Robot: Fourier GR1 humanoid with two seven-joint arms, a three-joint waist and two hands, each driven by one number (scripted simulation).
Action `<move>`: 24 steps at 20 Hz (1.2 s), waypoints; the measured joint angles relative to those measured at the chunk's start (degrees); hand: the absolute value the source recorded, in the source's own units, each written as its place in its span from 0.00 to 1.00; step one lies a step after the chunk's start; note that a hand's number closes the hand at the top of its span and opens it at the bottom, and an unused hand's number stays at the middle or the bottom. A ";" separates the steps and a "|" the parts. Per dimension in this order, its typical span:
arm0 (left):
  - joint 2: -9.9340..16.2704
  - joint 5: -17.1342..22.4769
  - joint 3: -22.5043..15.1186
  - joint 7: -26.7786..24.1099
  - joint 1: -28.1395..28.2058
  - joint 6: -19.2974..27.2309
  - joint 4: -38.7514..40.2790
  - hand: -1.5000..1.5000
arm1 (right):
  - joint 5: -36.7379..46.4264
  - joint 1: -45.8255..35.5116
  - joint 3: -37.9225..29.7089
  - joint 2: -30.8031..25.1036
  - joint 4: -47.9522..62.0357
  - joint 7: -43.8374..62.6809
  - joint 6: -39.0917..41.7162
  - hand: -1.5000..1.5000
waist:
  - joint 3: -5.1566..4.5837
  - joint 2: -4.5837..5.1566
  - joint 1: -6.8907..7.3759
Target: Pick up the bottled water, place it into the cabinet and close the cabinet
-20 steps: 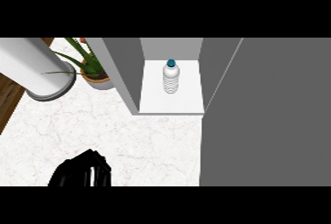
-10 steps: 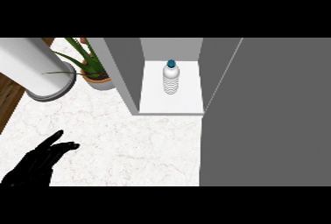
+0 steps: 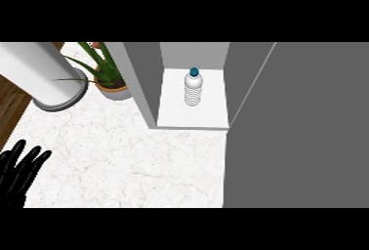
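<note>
The bottled water (image 3: pixel 193 89), clear and ribbed with a teal cap, stands upright on the white floor of the open cabinet (image 3: pixel 213 116) at the top middle. No hand touches it. My left hand (image 3: pixel 17 171) shows at the lower left edge over the marble counter, fingers straight and spread, far from the bottle. The cabinet's grey door (image 3: pixel 299 127) fills the right side of the view, standing open. My right hand is out of view.
A potted green plant (image 3: pixel 108 80) sits just left of the cabinet's grey side wall. A large white cylinder (image 3: pixel 39 73) stands at the upper left. Dark wood floor shows beyond the counter's left edge.
The left hand has moved left and toward the view's edge, its fingers now spread upward. The bottle and cabinet door have not moved.
</note>
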 measured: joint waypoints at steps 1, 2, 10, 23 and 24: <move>0.44 0.31 0.42 -0.18 0.69 -0.61 -0.19 0.00 | 0.11 -0.97 0.75 -0.26 0.04 0.51 -0.14 1.00 | -0.06 -0.09 0.31; 0.79 0.77 0.87 -0.28 1.35 -1.22 -0.21 0.00 | 0.22 -1.93 1.55 -0.54 0.08 1.05 -0.29 1.00 | -0.13 -0.14 0.48; 3.45 3.66 4.56 -0.78 5.54 -4.78 -0.28 0.00 | 1.28 -10.53 8.02 -1.67 0.51 6.19 -3.36 1.00 | -0.39 -0.64 1.11; 7.25 6.79 10.55 -2.25 10.76 -10.98 0.53 0.00 | 3.12 -26.71 20.67 2.73 1.66 16.02 -18.41 1.00 | -0.49 -0.61 2.58; 7.54 7.01 11.01 -2.38 11.00 -11.57 0.65 0.00 | 3.30 -28.33 21.73 3.40 1.79 16.81 -19.70 1.00 | -0.48 -0.59 2.71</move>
